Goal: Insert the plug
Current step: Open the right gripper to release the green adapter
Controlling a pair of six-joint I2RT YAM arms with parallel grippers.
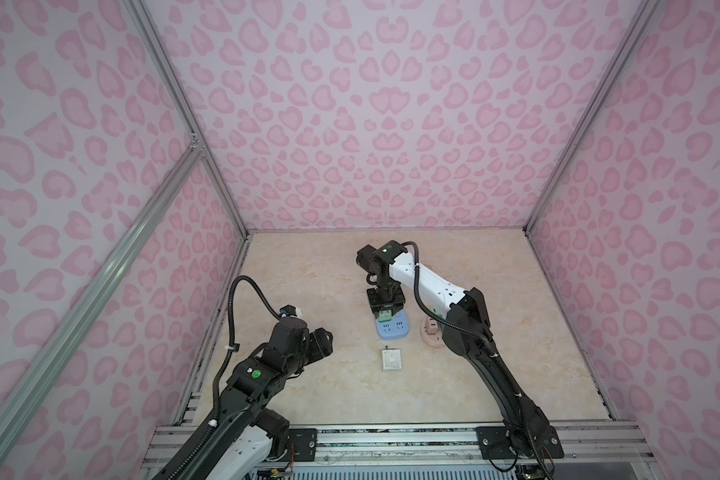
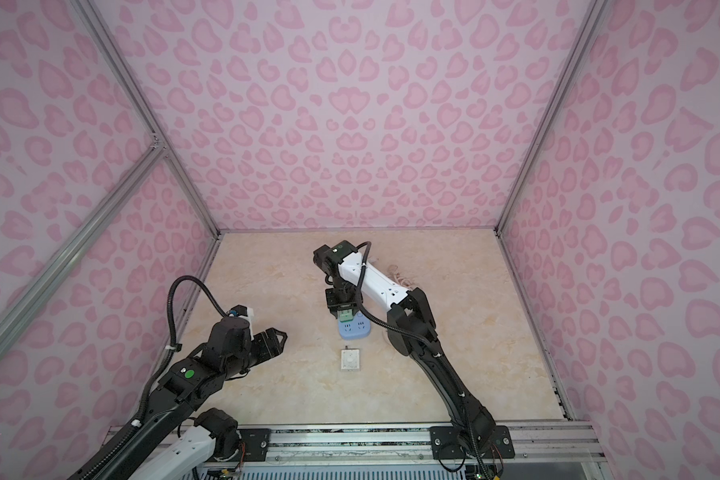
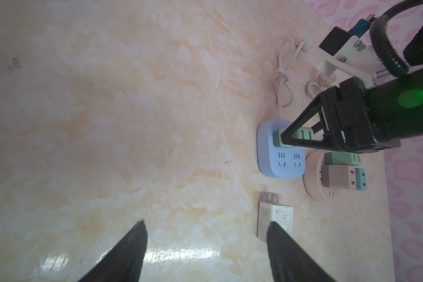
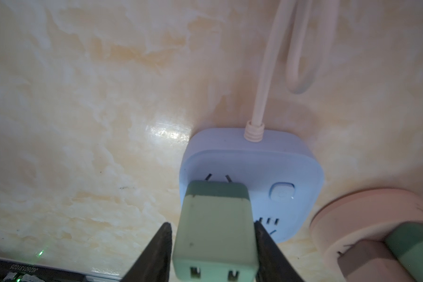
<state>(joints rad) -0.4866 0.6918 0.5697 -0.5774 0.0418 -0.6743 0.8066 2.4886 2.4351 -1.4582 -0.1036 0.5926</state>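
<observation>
The green plug (image 4: pixel 215 224) stands prongs-down in a socket of the pale blue power strip (image 4: pixel 254 166), near the strip's far corner; two dark slots still show in the strip's face beside it. My right gripper (image 4: pixel 211 224) straddles the plug from above, open, with a thin gap at one finger and the other finger close against it. In both top views the plug (image 1: pixel 385 314) (image 2: pixel 347 316) sits under that gripper on the strip (image 1: pixel 395 330) (image 2: pixel 356 330). My left gripper (image 3: pixel 206 222) (image 1: pixel 323 340) hovers open and empty over bare table to the left.
A white square adapter (image 1: pixel 391 359) (image 3: pixel 274 214) lies just in front of the strip. A pink round socket (image 1: pixel 429 336) (image 3: pixel 313 175) carrying green and pink plugs sits to the strip's right. The strip's knotted cord (image 3: pixel 282 73) trails toward the back wall.
</observation>
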